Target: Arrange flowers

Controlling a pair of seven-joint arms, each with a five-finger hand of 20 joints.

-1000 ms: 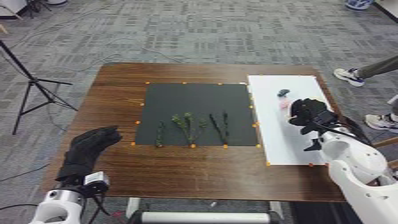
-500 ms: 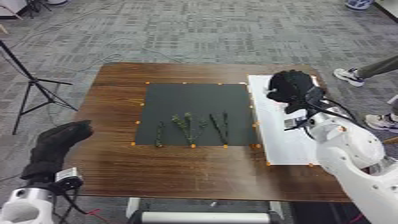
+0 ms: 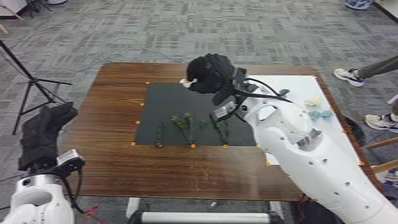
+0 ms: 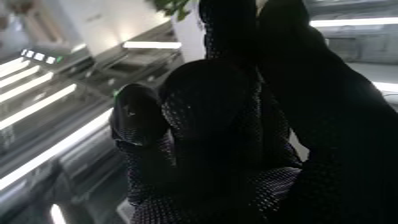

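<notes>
Farthest left, a black tripod point(image 3: 34, 79) stands on the grey carpet point(image 3: 178, 30), and nearer to me my left robot hand point(image 3: 44, 127) hangs by the left edge of the brown desk point(image 3: 200, 172), its fingers relaxed and lying close together, with nothing in them. Next comes the black mat point(image 3: 167, 102), marked out with small orange dots. On its near part I have three green sprigs laid roughly upright, apart from each other: a thin left sprig point(image 3: 160, 135), a bushier, branching middle sprig point(image 3: 187, 129) and a darker right sprig point(image 3: 220, 130). Over the mat's far edge is my right robot hand point(image 3: 210, 75), fingers curled, pinching a small pale flower point(image 3: 187, 83) at the tips, on the left side of the hand. My right wrist view shows some green leaves point(image 4: 172, 7) just beyond the fingertips; I cannot tell how they join the bloom. My right arm point(image 3: 306, 152) reaches in across the near part of the white sheet point(image 3: 300, 84). Farther up that sheet lies a small dark thing point(image 3: 283, 92), too small for me to name, and to its right are a pale yellow flower point(image 3: 313, 101) and, nearer me, light blue flowers point(image 3: 326, 114) close together.
</notes>
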